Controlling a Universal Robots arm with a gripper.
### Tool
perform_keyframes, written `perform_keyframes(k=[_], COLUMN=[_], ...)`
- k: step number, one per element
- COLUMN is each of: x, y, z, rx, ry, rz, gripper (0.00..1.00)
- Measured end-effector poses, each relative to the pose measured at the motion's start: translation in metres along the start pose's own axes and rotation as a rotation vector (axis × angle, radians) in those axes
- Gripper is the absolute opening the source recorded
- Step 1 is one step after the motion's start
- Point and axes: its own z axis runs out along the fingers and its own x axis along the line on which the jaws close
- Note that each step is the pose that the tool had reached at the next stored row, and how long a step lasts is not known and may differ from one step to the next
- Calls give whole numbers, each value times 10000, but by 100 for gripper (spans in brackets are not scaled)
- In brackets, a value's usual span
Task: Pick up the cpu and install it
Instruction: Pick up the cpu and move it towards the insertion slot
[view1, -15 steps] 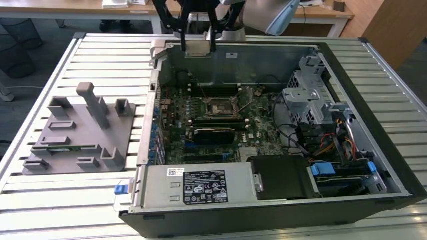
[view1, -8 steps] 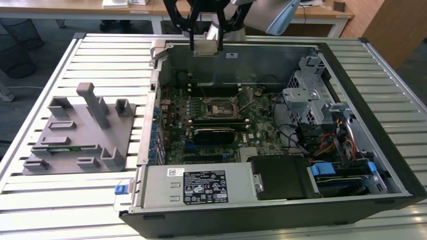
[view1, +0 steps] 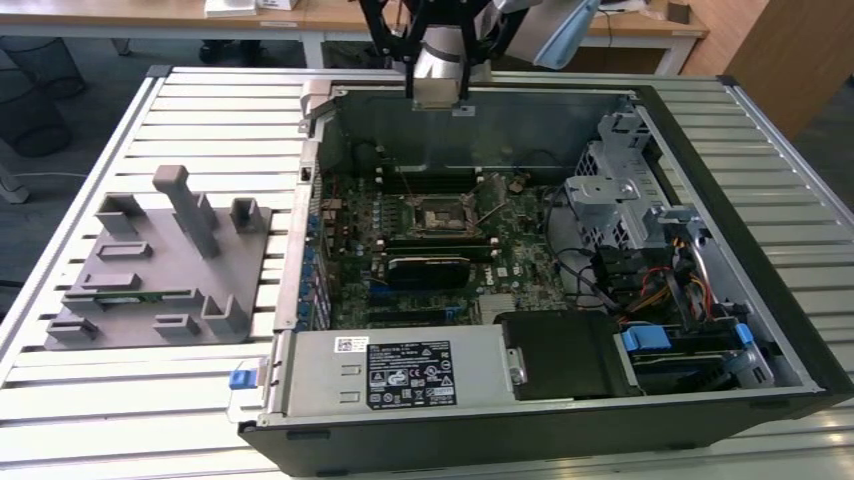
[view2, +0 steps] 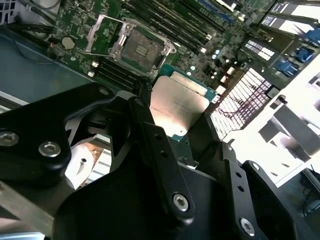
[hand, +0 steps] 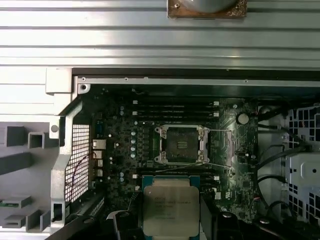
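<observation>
The cpu, a flat square chip with a silvery metal top plate and a greenish rim, is clamped by two opposite edges between the black fingers of the gripper and hangs clear of the board. In the exterior view, from its left to its right, a grey moulded parts fixture lies on the ribbed metal table. Beside it lies the open black computer case with the green motherboard exposed. The arm stands over the case's far wall, and a silver drive cage occupies the right. The governing relation is that the square silver-framed socket lies just ahead of the cpu and lower, with its contact field uncovered. In the first wrist view the cpu's edges run near parallel to the socket frame, so the offset appears chiefly forward and downward. The cpu is not seated.
</observation>
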Motion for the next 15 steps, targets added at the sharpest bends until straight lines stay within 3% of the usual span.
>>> perform_keyframes(k=[15], x=[-119], y=[179], z=[75], rx=[0], ry=[-1], rz=[-1], gripper=[54])
